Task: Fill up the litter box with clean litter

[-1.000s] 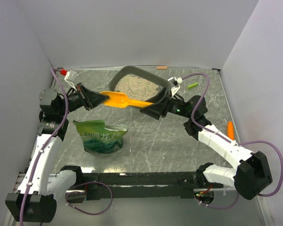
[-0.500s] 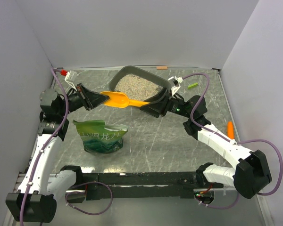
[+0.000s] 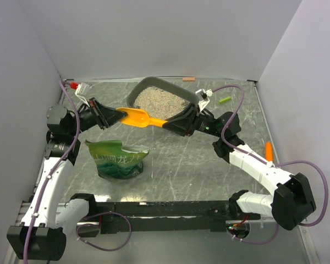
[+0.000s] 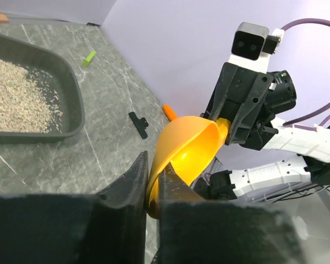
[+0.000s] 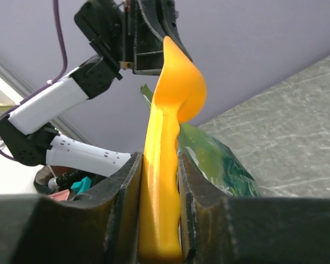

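At centre left the left end effector (image 3: 114, 116), nearly closed, pinches the orange scoop (image 3: 136, 116) by its bowl rim, just behind at upper centre the litter box (image 3: 133, 95) holds the clean litter (image 3: 157, 99), and right of centre the right end effector (image 3: 168, 124) clasps the scoop's handle between narrowed fingers

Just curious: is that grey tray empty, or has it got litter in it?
Not empty: clean litter covers the litter box floor, visible from above and in the left wrist view.
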{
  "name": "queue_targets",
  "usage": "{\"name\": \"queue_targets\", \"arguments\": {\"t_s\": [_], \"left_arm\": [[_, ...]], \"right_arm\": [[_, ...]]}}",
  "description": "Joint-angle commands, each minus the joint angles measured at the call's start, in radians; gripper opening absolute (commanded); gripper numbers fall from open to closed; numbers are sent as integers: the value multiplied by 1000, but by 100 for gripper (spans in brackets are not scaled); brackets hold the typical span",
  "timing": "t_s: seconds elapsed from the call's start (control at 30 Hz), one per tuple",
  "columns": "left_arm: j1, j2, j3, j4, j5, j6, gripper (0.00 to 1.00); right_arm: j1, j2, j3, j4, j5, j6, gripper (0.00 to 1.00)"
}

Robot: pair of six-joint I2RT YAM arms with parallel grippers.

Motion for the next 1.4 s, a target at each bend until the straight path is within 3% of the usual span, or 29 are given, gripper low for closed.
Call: {"name": "queue_targets", "arguments": {"t_s": [0.0,0.03,0.23,0.43,0.57,0.77,0.97,1.1,1.3,1.37], "left_arm": [[3,-19,8,46,-24,-9,31],[3,-20,23,20,-21,1,49],[3,-25,133,-211,-76,177,73],[3,-60,201,-382,-145,307,74],[1,-56,265,-527,-208,376,74],[-5,-69,360,-759,-332,496,73],[-92,-118,390,-888,-433,640,71],[-267,-190,342,-952,-542,816,73],[-303,-321,321,-1020,-568,953,76],[-313,-329,317,-1028,-658,961,76]], "right_arm": [[3,-21,44,3,24,-51,0],[3,-30,50,-27,29,-74,0],[0,-89,161,-389,72,-229,0],[-3,-167,254,-658,164,-344,0],[-5,-172,366,-959,181,-416,0],[-3,-198,466,-1257,210,-523,0],[-5,-190,526,-1427,198,-583,0],[-3,-208,511,-1451,168,-577,0],[-3,-244,512,-1491,152,-599,0],[-3,-256,512,-1499,145,-602,0]]}}
